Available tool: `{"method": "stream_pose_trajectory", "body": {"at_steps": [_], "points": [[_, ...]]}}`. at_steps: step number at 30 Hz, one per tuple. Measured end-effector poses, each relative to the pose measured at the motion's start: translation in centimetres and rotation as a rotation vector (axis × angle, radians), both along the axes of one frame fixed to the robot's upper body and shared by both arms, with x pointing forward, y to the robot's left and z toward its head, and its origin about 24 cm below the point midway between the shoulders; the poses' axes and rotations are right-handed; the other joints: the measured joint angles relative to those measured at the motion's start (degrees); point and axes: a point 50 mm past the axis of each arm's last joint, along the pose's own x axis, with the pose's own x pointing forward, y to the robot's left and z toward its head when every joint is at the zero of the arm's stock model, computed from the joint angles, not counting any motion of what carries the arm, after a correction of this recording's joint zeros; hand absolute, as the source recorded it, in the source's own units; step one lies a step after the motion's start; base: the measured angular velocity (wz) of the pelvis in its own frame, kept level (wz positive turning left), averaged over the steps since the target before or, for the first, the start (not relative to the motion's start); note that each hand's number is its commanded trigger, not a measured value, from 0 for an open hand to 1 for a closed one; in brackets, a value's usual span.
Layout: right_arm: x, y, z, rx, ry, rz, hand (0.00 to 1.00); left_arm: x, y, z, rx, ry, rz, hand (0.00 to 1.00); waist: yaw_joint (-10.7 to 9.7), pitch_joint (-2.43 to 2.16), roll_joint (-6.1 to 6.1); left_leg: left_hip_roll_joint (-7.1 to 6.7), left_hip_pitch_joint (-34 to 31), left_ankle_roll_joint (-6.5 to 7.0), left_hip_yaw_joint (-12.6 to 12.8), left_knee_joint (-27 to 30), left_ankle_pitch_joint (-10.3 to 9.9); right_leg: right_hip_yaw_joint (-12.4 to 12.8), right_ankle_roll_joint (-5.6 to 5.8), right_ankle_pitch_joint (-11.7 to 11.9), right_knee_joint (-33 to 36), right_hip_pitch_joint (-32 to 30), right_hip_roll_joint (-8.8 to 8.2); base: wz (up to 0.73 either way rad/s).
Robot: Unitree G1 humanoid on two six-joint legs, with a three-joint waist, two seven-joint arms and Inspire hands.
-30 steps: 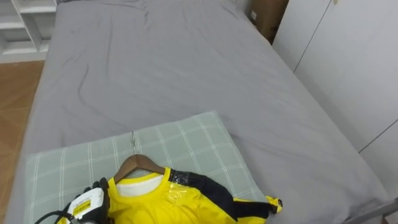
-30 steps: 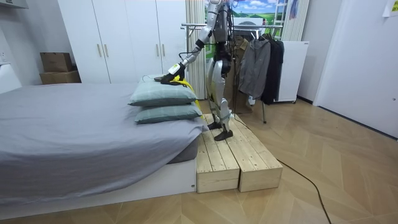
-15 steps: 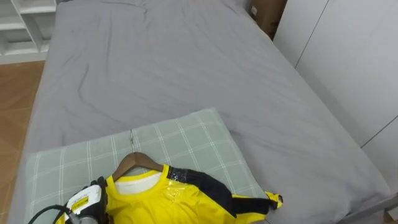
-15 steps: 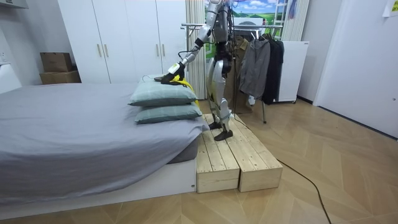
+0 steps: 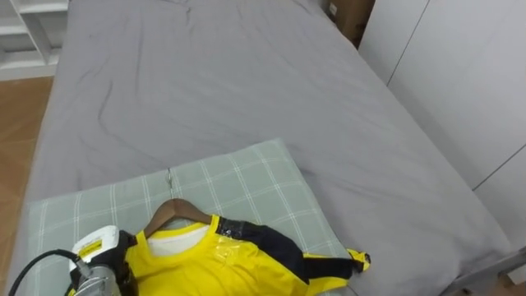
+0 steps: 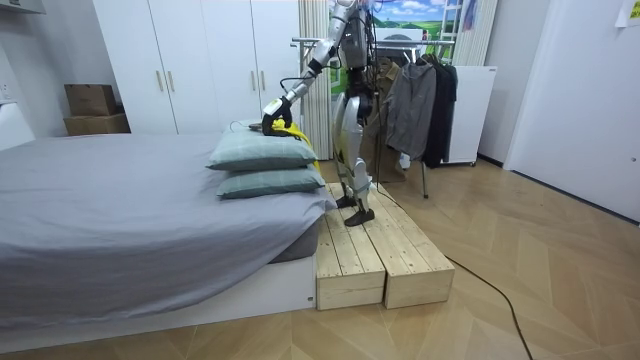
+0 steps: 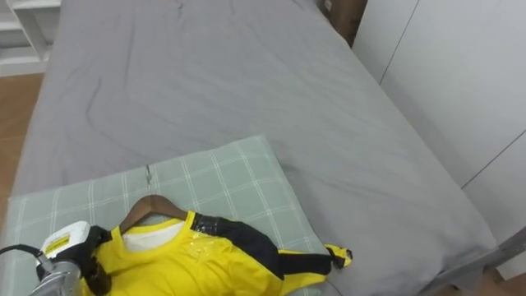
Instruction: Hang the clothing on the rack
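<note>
Yellow shirt [image 5: 222,267] on wooden hanger [image 5: 168,212], laid upon the checked green pillow [image 5: 238,181].
The left hand [image 5: 111,253] was seen at the pillow's near-left part, against the shirt; its grip could not be determined.

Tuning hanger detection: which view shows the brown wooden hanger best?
Left eye view: the brown wooden hanger arches bare above the collar of the yellow shirt on the green checked pillow. The right eye view shows the same, nearer its left edge. In the room view the shirt is a yellow speck; the hanger is indistinct.
</note>
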Motion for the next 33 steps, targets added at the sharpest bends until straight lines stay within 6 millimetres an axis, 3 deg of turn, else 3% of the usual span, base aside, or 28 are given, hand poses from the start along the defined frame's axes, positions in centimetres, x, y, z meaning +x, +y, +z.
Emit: {"method": "stream_pose_trajectory", "body": {"at_steps": [17,30,33], "points": [[-0.04,-0.14,0.04,-0.024,0.011,-0.002,0.0,-0.5,0.18,-0.49,-0.029,0.057,0.03,1.0,0.2,0.11,0.25,0.25,-0.4,-0.12,0.4,0.9,-0.1,-0.3,-0.24,-0.2,1.1,-0.5,0.13,0.01],[0.13,-0.17,0.06,-0.038,0.002,0.023,0.0,-0.86,-0.16,-0.95,-0.089,0.053,0.064,1.0,0.2,0.44,1.58,0.1,1.7,-0.14,0.4,-0.5,-0.1,-0.5,-0.24,-0.2,0.0,1.8,0.1,0.0],[0.09,-0.17,0.06,-0.04,0.002,0.019,0.0,-0.58,-0.36,-0.75,-0.104,0.027,0.069,1.0,0.6,0.22,2.17,0.04,1.7,-0.17,0.5,-0.9,-0.1,-0.4,-0.23,-0.2,-0.1,1.6,0.09,0.0]]}}
